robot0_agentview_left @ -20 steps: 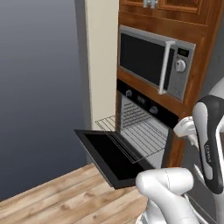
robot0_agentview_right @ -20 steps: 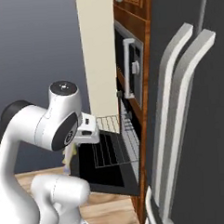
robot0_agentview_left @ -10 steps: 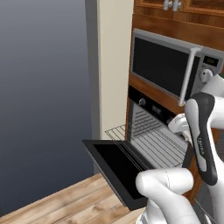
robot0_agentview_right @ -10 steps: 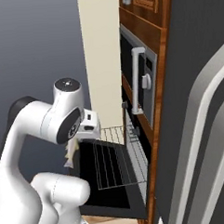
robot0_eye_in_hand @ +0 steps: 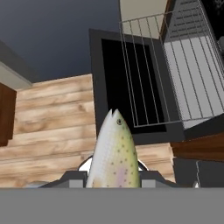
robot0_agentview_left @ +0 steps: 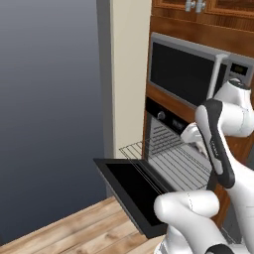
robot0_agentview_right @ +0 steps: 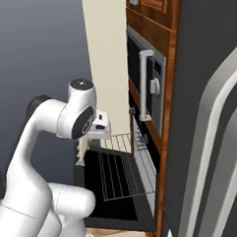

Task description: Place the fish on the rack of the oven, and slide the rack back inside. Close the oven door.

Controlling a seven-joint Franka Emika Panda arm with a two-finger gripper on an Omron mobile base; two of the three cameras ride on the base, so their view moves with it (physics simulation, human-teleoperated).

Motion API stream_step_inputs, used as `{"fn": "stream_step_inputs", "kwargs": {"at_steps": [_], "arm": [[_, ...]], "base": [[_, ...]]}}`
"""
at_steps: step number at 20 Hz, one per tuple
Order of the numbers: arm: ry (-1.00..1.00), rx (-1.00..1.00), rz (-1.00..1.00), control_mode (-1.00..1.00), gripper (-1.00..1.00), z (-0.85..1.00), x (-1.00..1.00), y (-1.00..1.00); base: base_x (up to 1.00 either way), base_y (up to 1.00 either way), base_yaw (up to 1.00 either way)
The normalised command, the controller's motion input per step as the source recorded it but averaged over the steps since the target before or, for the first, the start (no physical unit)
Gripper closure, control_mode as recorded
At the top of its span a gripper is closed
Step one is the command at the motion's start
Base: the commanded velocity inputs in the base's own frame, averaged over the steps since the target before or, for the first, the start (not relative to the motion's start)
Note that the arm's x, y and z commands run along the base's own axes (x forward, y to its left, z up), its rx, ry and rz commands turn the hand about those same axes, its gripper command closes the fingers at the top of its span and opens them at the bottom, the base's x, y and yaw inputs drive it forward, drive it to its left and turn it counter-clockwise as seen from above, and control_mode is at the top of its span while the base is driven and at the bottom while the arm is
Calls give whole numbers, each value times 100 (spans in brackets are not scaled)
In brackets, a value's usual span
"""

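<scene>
My gripper is shut on the fish, a speckled silvery-tan body whose head points away from the hand. In the right base view the fish hangs below the hand, left of and above the open oven. The oven door lies folded down flat, black glass up. The wire rack is pulled out over the door, its front edge past the oven opening. In the hand view the rack and the oven door lie ahead of the fish, and nothing rests on the rack.
A silver-framed microwave sits above the oven in brown wood cabinetry. A cream pillar and a dark grey wall stand to the left. A dark fridge door with pale handles is at the right. Wood floor lies below.
The whole scene has shifted and grown larger in both base views: the base has come nearer to the oven. The gripper stays shut on the fish.
</scene>
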Motion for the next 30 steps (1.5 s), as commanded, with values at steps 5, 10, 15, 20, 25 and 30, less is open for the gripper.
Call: {"fn": "stream_step_inputs", "kwargs": {"at_steps": [5, 10, 15, 20, 25, 30], "arm": [[2, -1, 0, -100, 100, -49, 44, 6], [0, -1, 0, -100, 100, -55, 36, 2], [0, -1, 0, -100, 100, -54, 34, 0], [0, -2, 0, -100, 100, -55, 43, 2], [3, -1, 1, -100, 100, -46, 46, 4], [4, 0, 2, -100, 100, -39, 44, 0]], "base": [[0, 0, 0], [0, 0, 0], [0, 0, 0], [0, 0, 0], [0, 0, 0], [0, 0, 0]]}}
